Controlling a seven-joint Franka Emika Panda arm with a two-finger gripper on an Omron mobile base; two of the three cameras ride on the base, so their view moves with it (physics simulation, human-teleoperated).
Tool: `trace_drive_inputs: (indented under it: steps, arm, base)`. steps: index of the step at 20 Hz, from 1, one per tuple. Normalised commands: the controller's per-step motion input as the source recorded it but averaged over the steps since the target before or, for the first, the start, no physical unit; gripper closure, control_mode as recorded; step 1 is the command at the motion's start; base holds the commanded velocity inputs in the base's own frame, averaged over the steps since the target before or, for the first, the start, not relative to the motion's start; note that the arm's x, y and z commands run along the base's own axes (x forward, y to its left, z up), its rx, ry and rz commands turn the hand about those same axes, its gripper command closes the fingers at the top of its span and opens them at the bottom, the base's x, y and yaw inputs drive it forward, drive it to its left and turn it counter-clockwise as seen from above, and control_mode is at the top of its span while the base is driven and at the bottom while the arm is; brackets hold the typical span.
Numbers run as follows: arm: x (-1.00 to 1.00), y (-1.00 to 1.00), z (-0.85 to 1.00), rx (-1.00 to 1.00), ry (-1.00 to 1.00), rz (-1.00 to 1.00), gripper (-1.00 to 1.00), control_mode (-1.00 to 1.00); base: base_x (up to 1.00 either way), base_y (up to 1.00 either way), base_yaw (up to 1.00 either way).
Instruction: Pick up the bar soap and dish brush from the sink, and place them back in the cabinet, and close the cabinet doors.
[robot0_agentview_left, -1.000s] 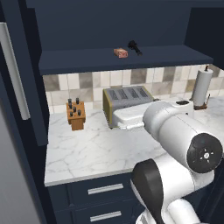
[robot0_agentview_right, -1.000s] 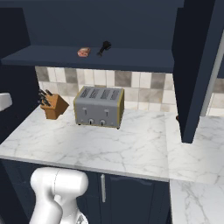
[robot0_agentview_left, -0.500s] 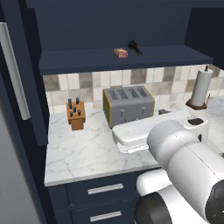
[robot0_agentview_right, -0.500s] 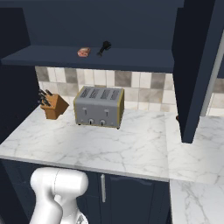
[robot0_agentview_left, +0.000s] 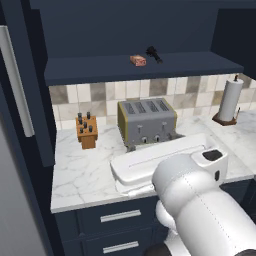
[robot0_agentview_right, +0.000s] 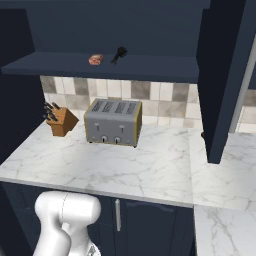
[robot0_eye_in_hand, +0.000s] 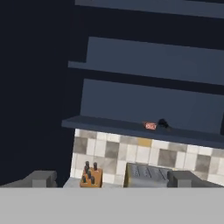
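Bar soap (robot0_agentview_left: 138, 60) and dish brush (robot0_agentview_left: 153, 53) already sat mid-shelf in the cabinet (robot0_agentview_left: 125, 68) while your arm swung lower, gripper (robot0_eye_in_hand: 112, 178) spread wide and empty, leaving the cabinet doors (robot0_agentview_right: 223, 75) to shut.

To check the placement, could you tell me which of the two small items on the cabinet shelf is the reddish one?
The bar soap, a flat reddish-orange block. The dish brush beside it is all black, with a thin handle.

White arm (robot0_agentview_left: 200, 200) folded low, pincer (robot0_eye_in_hand: 111, 178) level, fingertips (robot0_eye_in_hand: 41, 178) spread apart, holding nothing
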Motion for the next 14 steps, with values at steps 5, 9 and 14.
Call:
trace_drive_inputs:
  steps: [5,9,14]
  arm:
    - [-0.07,0.48,-0.04,0.00,-0.10,0.04,-1.00,-1.00]
    - [-0.04,0.46,-0.08,0.00,-0.10,0.05,-1.00,-1.00]
    - [-0.01,0.42,-0.08,0.00,-0.07,0.07,-1.00,-1.00]
  base:
    - [0.00,0.00,0.00]
    - [0.00,0.00,0.00]
    - [0.00,0.00,0.00]
